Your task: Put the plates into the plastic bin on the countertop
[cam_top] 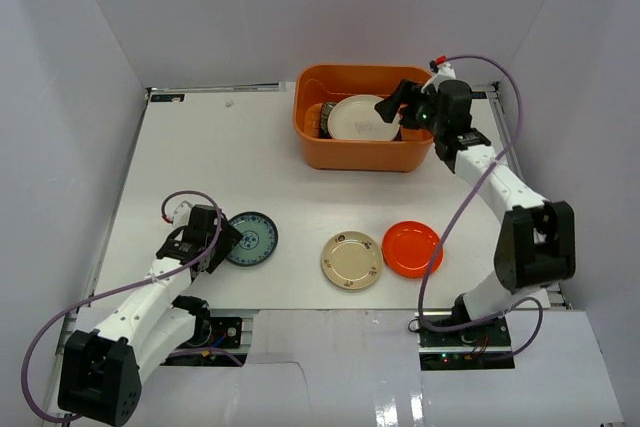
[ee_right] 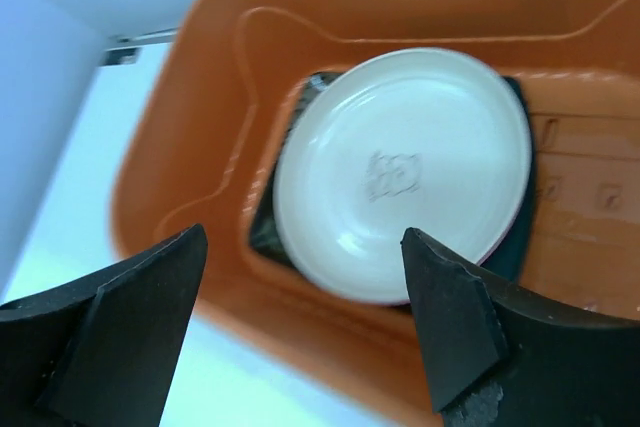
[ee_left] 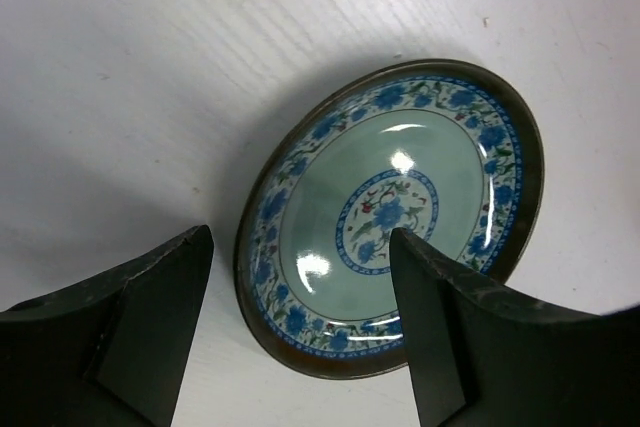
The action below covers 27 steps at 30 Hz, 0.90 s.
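The plastic bin point(cam_top: 365, 155) stands at the back of the tabletop point(cam_top: 200, 167), and in it a round plate point(cam_top: 360, 119) lies on a square plate point(cam_top: 318, 119). In front of the bin lie three more: the middle plate point(cam_top: 351, 259) straight before it, the right plate point(cam_top: 412, 248) before its right end, the left plate point(cam_top: 250, 238) further left.

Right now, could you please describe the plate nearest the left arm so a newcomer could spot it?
On the flat white countertop, three round plates lie in a row on the near side of the orange plastic bin. Take the leftmost, by the left gripper. Unlike the cream-gold plate and orange-red plate, this blue-patterned plate has a pale green centre and blue floral rim.
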Tool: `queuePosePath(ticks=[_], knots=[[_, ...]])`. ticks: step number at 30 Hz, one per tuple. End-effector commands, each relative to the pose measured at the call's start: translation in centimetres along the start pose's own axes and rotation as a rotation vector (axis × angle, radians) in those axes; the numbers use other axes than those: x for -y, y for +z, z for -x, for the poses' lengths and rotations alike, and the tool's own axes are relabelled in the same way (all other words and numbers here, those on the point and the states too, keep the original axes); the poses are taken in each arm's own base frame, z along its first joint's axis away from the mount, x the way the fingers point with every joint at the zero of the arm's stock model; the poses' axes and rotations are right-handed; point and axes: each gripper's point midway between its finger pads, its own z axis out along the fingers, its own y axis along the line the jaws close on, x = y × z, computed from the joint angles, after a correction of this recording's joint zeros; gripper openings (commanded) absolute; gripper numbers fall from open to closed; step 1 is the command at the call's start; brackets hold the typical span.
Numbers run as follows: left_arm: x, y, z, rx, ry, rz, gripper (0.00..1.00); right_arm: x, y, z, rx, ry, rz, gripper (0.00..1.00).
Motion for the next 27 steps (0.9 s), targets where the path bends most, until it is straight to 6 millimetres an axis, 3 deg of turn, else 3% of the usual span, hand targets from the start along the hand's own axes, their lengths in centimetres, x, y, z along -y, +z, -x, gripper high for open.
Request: queuePosePath(ticks=[1,3,4,5,6,7,8,9,10,11,12,13,14,15,16,17,19,20,24,27], knots=[[0.8,0.7,-0.6,-0.016,-0.022,-0.059,0.81,-4.3,-3.9,0.9,0.078,0.078,0.186,0.84],[0.5,1.0,-0.9,-0.018,-0.019,-0.058,0.76,-5.0,-6.3,0.2,0.109,0.140,0.210,0.82],[0.6,1.1,-0.8,-0.013,-0.016,-0.069,0.74,-3.5,-6.9,-2.8,0.081,0.169,0.174,0.80],[0.4,1.2,-1.0,-0.012,-0.015,-0.072,0.71,-3.0,-7.6,-4.0,0.074,0.181,0.156,0.77],[0.4,1.2,-1.0,-0.011,-0.015,-0.078,0.68,-2.8,-9.5,-3.6,0.127,0.202,0.127,0.74],[0.5,1.3,-1.0,-0.009,-0.017,-0.091,0.64,-0.8,-10.5,-7.8,0.078,0.240,0.067,0.67],[0.5,1.3,-1.2,-0.011,-0.022,-0.100,0.62,-0.2,-11.5,-9.0,0.082,0.252,0.048,0.64],[0.0,1.5,-1.8,-0.019,-0.031,-0.105,0.60,-0.7,-13.4,-8.8,0.122,0.242,0.062,0.63],[0.4,1.6,-1.9,-0.019,-0.052,-0.134,0.55,0.6,-14.2,-9.9,0.123,0.242,0.002,0.56],[0.6,1.6,-2.4,-0.038,-0.056,-0.161,0.54,2.9,-15.2,-13.8,0.027,0.256,-0.104,0.52],[0.7,1.8,-2.6,-0.036,-0.060,-0.186,0.52,3.7,-16.8,-13.3,0.080,0.239,-0.157,0.50],[0.7,1.9,-2.7,-0.035,-0.058,-0.198,0.46,4.9,-17.7,-14.0,0.081,0.230,-0.222,0.49],[0.7,1.9,-2.8,-0.039,-0.052,-0.206,0.42,6.2,-19.5,-16.3,0.031,0.242,-0.302,0.49],[0.9,1.9,-2.7,-0.031,-0.047,-0.221,0.38,8.0,-20.6,-16.8,0.043,0.251,-0.405,0.51],[1.1,1.9,-2.7,-0.029,-0.041,-0.227,0.35,8.7,-21.5,-17.4,0.044,0.273,-0.454,0.62],[1.2,1.8,-2.7,-0.032,-0.023,-0.238,0.27,9.8,-22.7,-19.4,-0.009,0.278,-0.521,0.68],[1.7,1.7,-2.4,-0.020,-0.008,-0.261,0.20,10.6,-24.1,-19.6,0.027,0.303,-0.575,0.83],[1.7,1.6,-2.4,-0.016,0.013,-0.269,0.12,10.8,-24.4,-20.2,0.016,0.320,-0.592,0.86],[2.4,1.1,-1.7,0.010,0.050,-0.293,0.00,11.2,-25.0,-23.7,-0.122,0.411,-0.661,0.86],[3.3,0.2,-1.1,0.025,0.067,-0.324,0.00,11.8,-25.2,-26.1,-0.232,0.429,-0.716,0.83]])
